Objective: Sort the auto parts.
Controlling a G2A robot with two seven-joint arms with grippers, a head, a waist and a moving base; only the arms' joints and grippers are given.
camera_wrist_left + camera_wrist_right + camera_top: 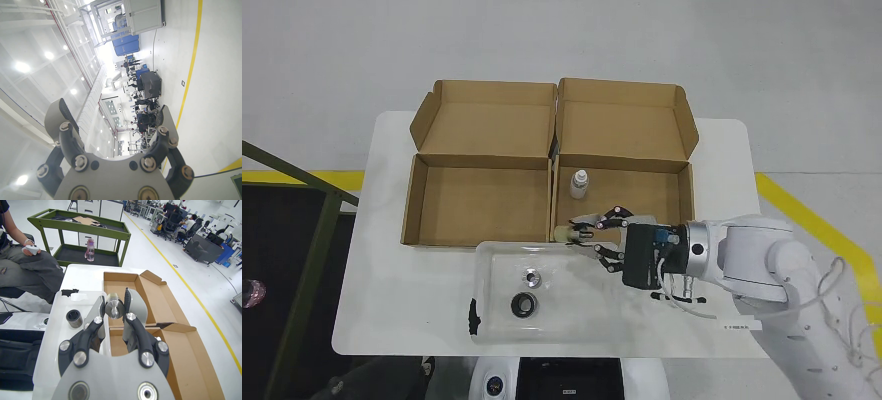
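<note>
1. One metal cylinder (113, 308) is pinched in the right pincer (114, 303), above where the tray (482, 300) meets the box (642, 200) holding a bottle (581, 182), mid-desk.
2. Spread and empty: left pincer (112, 103).
3. Step looks like the carry; next calls for clearing the box wall, then letting go.

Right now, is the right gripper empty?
No, the right gripper has its fingers shut on a silver cylindrical part.
</note>
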